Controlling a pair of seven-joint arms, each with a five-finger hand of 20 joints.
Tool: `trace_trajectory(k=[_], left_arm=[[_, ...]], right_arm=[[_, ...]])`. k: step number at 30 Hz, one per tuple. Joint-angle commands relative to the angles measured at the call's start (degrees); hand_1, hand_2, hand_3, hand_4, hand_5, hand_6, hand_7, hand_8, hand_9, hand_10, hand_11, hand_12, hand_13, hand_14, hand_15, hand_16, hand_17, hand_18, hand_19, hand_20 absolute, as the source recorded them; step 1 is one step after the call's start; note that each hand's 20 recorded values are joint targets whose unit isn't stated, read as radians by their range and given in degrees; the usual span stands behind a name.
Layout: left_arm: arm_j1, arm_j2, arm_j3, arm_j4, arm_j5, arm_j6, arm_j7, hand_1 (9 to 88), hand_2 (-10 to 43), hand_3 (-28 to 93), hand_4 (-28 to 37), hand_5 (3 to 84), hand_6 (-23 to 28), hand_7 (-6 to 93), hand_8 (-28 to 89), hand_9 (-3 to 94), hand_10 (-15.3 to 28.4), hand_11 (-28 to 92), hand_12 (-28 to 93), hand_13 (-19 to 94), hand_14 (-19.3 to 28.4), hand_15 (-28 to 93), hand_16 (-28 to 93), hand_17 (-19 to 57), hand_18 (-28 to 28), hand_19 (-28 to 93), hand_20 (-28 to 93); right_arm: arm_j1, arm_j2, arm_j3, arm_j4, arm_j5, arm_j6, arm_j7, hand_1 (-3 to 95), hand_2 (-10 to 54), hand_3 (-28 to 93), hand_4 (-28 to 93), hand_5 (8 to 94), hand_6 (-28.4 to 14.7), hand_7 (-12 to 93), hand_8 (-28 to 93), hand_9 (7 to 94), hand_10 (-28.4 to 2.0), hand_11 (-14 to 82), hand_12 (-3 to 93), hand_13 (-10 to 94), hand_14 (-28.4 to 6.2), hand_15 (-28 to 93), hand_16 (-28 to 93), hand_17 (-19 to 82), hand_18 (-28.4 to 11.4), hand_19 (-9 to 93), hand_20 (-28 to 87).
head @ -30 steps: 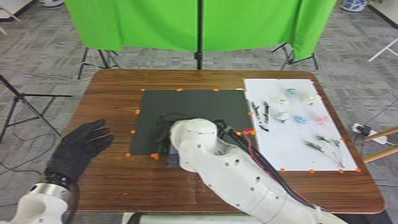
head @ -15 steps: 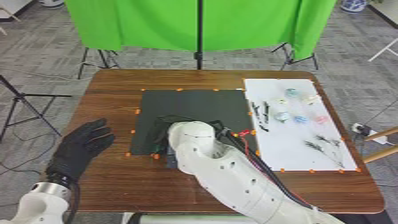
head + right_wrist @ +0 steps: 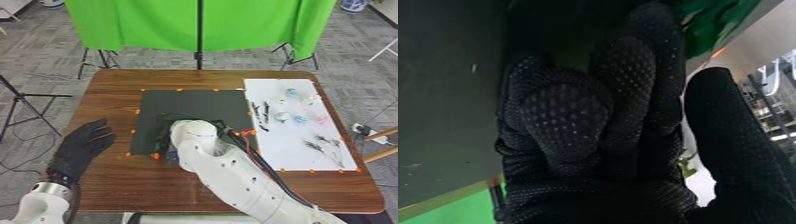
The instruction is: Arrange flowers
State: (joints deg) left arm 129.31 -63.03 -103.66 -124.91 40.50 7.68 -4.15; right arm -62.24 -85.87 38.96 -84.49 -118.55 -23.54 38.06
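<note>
Over the dark mat [image 3: 191, 104], the right hand [image 3: 567, 120], whose grip I cannot tell, is probably wanting slow, steady, level moves.

A robotics lab, by the look of it.
White robot arm [image 3: 238, 175] over a wooden table [image 3: 107, 100] marked with orange tape [image 3: 179, 90]; green backdrop [image 3: 142, 25] behind, black tripod [image 3: 19, 95] on grey carpet [image 3: 53, 65], power strip [image 3: 360, 129] on the floor.

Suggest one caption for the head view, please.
Right arm over the dark mat, open left hand beside the mat, flowers on the white sheet.
</note>
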Motion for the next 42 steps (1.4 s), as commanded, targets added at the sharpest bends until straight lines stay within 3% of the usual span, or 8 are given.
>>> trace_trajectory(k=[1, 8, 14, 20, 26, 30, 35, 42], left_arm=[[0.9, -0.41, 0.14, 0.33, 0.2, 0.24, 0.61, 33.3, 1.0, 72, -28.3, 38.3, 4.7, 37.1, -19, 36.5, 15.2, 43, 8, 31, 17.3, 56, -10, -4.6, 22.8, 65, -6], [3.4, -1.45, -0.56, -0.5, -0.15, 1.09, 3.64, 33.3, 1.0, 72, -28.3, 38.3, 4.7, 36.8, -19, 36.4, 15.3, 42, 8, 31, 17.2, 55, -10, -4.6, 22.9, 65, -6], [4.9, -2.02, -1.14, -0.92, -0.38, 1.6, 4.95, 33.2, 1.1, 72, -28.3, 38.2, 4.7, 36.1, -18, 36.3, 15.0, 41, 8, 30, 17.3, 54, -10, -4.7, 22.9, 64, -6], [5.5, -2.49, -1.9, -1.22, -0.59, 1.18, 4.79, 33.2, 1.1, 72, -28.3, 38.2, 4.7, 35.3, -18, 36.1, 14.9, 39, 9, 30, 17.3, 52, -9, -4.7, 22.8, 64, -6], [6.2, -2.65, -2.76, -1.68, -0.47, 1.52, 5.0, 33.3, 1.2, 72, -28.3, 38.0, 4.7, 34.6, -17, 35.9, 14.6, 38, 9, 30, 17.2, 51, -8, -4.8, 22.8, 64, -5], [6.5, -2.74, -2.95, -1.76, -0.53, 1.51, 5.08, 33.2, 1.2, 72, -28.3, 38.0, 4.7, 34.0, -17, 36.0, 14.7, 38, 9, 30, 17.1, 51, -8, -4.8, 22.7, 63, -5], [6.4, -2.88, -3.3, -1.71, -0.41, 1.11, 4.94, 33.2, 1.3, 72, -28.2, 38.1, 4.8, 33.8, -17, 35.9, 14.6, 37, 10, 30, 17.1, 50, -8, -4.8, 22.7, 63, -4], [6.8, -3.06, -3.07, -1.97, -0.49, 0.88, 5.51, 33.3, 1.3, 72, -28.2, 38.0, 4.8, 33.6, -17, 35.9, 14.6, 37, 10, 30, 17.1, 50, -8, -4.8, 22.7, 63, -4]], right_arm=[[-0.1, 0.9, 0.5, 0.8, -0.2, 0.3, -0.2, 30.1, 9.8, 71, -27, 84.7, -0.7, 53, -15, 93.7, -9.5, 45.5, 20.0, 94, -6.0, 57, 27, 41, -20.7, 92, 9], [1.7, 4.0, 0.0, -2.5, -0.7, -2.1, -2.0, 27.6, 10.1, 70, -26, 86.1, -0.4, 51, -16, 93.7, -9.5, 46.3, 19.6, 94, -6.1, 58, 27, 41, -21.0, 92, 9], [1.7, 8.2, 5.8, -8.6, 8.1, -2.9, -1.5, 17.8, 12.2, 65, -27, 86.2, -0.6, 50, -14, 93.7, -9.6, 46.0, 20.3, 94, -6.1, 58, 27, 41, -21.0, 93, 10], [-0.7, 17.4, 13.6, -16.5, 14.2, 0.7, -1.8, 11.4, 12.7, 68, -28, 83.0, -1.7, 47, -14, 93.7, -10.8, 39.3, 24.2, 90, -7.3, 59, 28, 38, -21.0, 91, 11], [-9.8, 33.3, 23.3, -25.2, 0.2, 5.0, -2.9, 12.6, 8.1, 73, -28, 75.4, -3.3, 44, -15, 87.5, -12.7, 36.8, 28.9, 80, -9.8, 64, 27, 33, -20.7, 87, 15], [-19.5, 40.7, 36.3, -29.7, 3.1, 3.0, 1.5, 14.5, 2.2, 75, -28, 68.9, -3.7, 38, -16, 79.6, -13.4, 39.1, 29.2, 73, -10.1, 65, 26, 30, -20.5, 85, 18], [-31.5, 45.9, 48.9, -32.0, 3.9, 1.8, 5.2, 16.1, -4.2, 77, -28, 53.5, -8.4, 29, -15, 59.1, -16.2, 45.1, 27.6, 55, -13.4, 70, 21, 27, -20.9, 83, 24], [-43.2, 47.7, 56.5, -31.6, 1.4, -0.6, 8.5, 15.6, -9.5, 76, -28, 40.6, -11.4, 36, -15, 41.0, -18.7, 53.9, 29.8, 44, -15.0, 74, 18, 24, -21.0, 82, 27]])
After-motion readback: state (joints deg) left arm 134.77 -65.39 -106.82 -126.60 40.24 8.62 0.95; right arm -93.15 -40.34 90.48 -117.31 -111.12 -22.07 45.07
